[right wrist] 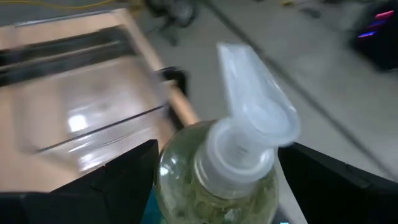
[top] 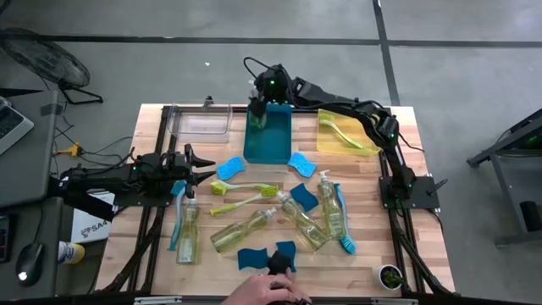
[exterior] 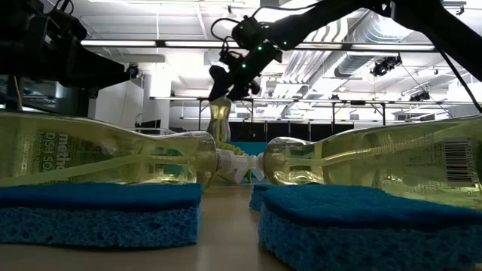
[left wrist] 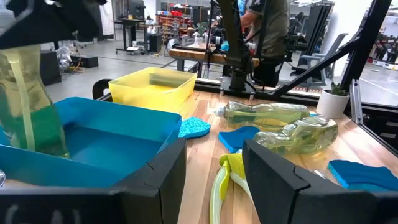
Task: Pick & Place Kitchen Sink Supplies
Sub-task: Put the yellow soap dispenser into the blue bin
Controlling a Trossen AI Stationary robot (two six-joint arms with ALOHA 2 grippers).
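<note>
right pincer (right wrist: 217,180) grips soap bottle (right wrist: 230,168) over teal bin (top: 269,135)

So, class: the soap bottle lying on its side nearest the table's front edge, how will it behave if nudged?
The soap bottle lies on its side, and its body looks rounded, so it may roll. It looks mostly full of liquid, so probably heavy for its size. Its clear, smooth plastic could be slippery in a pincer.

Teal bin (top: 269,135), yellow bin (top: 337,134), blue sponges (top: 302,164), yellow-green soap bottles (top: 243,230).
</note>
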